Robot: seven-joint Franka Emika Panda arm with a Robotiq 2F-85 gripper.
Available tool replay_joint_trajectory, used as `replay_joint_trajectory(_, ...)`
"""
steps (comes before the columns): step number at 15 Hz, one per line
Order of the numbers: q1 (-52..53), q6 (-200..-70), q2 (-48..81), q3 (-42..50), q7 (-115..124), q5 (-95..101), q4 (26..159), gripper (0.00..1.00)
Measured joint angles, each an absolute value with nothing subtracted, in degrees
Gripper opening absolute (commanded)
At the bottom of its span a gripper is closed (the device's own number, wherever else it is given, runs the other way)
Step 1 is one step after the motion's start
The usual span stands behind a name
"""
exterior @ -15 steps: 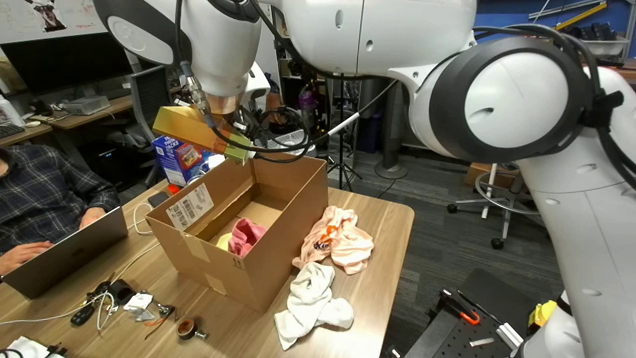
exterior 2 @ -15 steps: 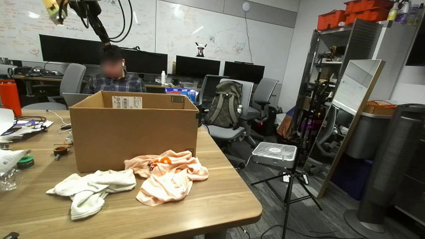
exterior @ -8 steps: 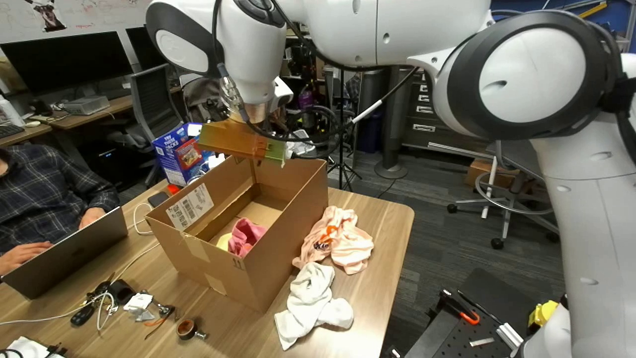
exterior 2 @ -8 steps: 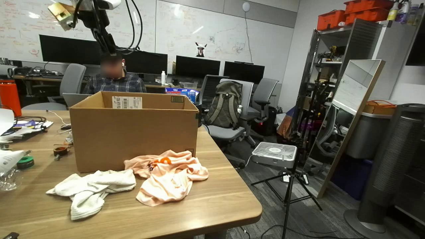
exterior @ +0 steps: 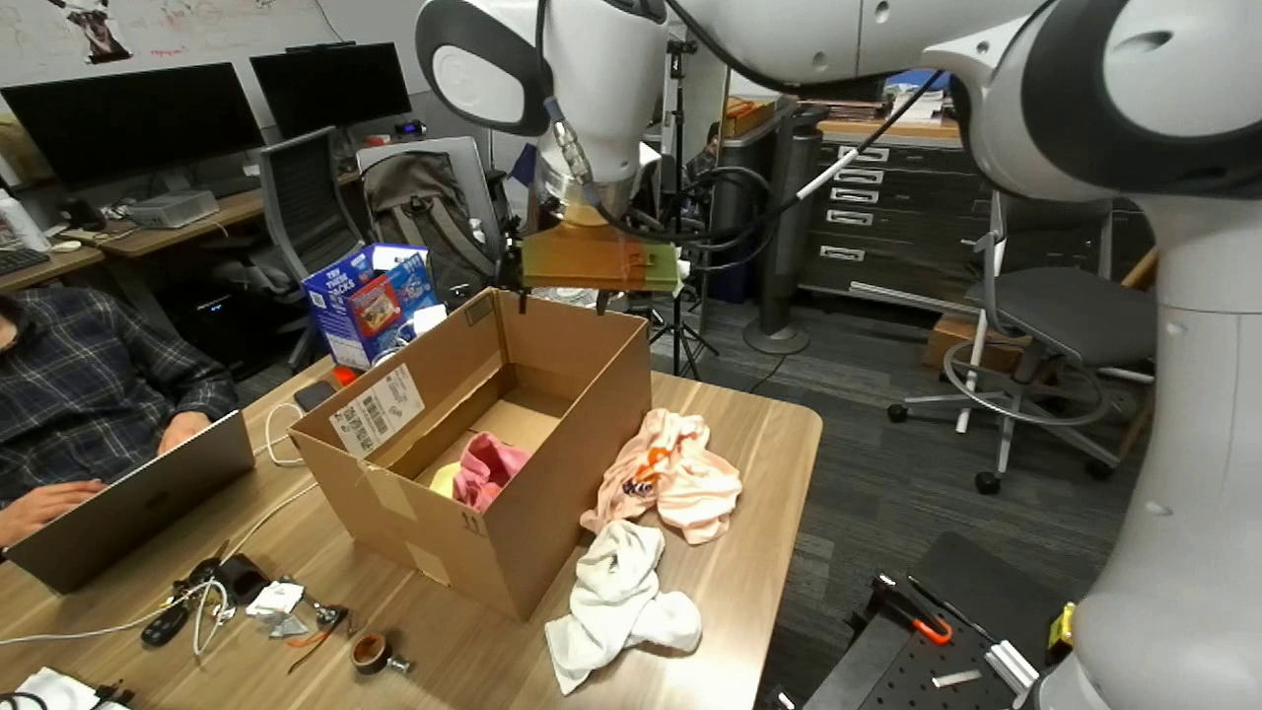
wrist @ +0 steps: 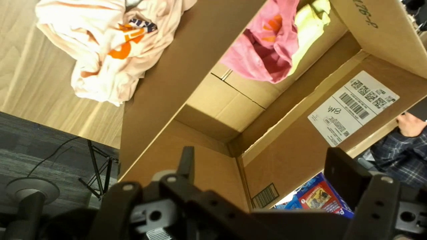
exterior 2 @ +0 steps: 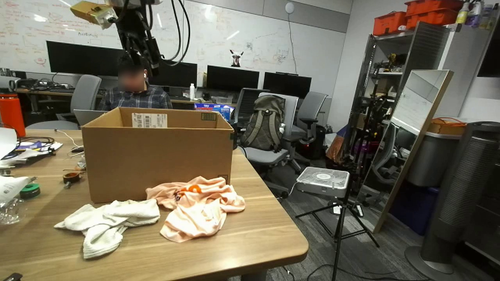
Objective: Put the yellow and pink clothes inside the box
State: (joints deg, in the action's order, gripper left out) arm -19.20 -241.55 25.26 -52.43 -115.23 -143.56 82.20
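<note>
One person (exterior: 99, 380) in a plaid shirt sits at far left in an exterior view, at a laptop (exterior: 148, 503) positioned at 9 o'clock from the cardboard box (exterior: 557, 493). A blue printed carton (exterior: 370, 311) stands near the box at 11 o'clock. Inside the box, at its 6 o'clock end, the yellow cloth (exterior: 444, 481) is noted, partly hidden, with the pink cloth (exterior: 488, 465) directly to its right. At 1 o'clock hangs the gripper (exterior: 563, 299), jaws spread. Farther right, a whitish-grey cloth (exterior: 621, 602) lies on the table (exterior: 774, 444) between 4 and 5 o'clock, and a peach cloth (exterior: 695, 478) at 3 o'clock, just beside the box.

Two items are on record only in an exterior view: an orange bottle (exterior 2: 11, 115) between 9 and 10 o'clock from the box, then a green roll (exterior 2: 30, 191) between 8 and 9. There the box's long wall (exterior 2: 158, 162) conceals both task cloths, yet the same angle confirms the gripper well clear of the rim, near 12 o'clock.

The wrist view registers the peach cloth at 10 o'clock; the pink cloth at 1 o'clock, bearing an orange print (wrist: 273, 28) plainest from here; and the yellow cloth between 1 and 2. Both rest inside the box. The fingers (wrist: 345, 171) stand wide apart, at 7 and 4 o'clock, with the box visible between them.
</note>
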Motion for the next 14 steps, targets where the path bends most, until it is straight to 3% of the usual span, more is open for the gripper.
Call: replay_joint_trajectory(14, -76.6, -241.5, 27.1, -99.4, -137.4, -143.6, 100.2, 1.0)
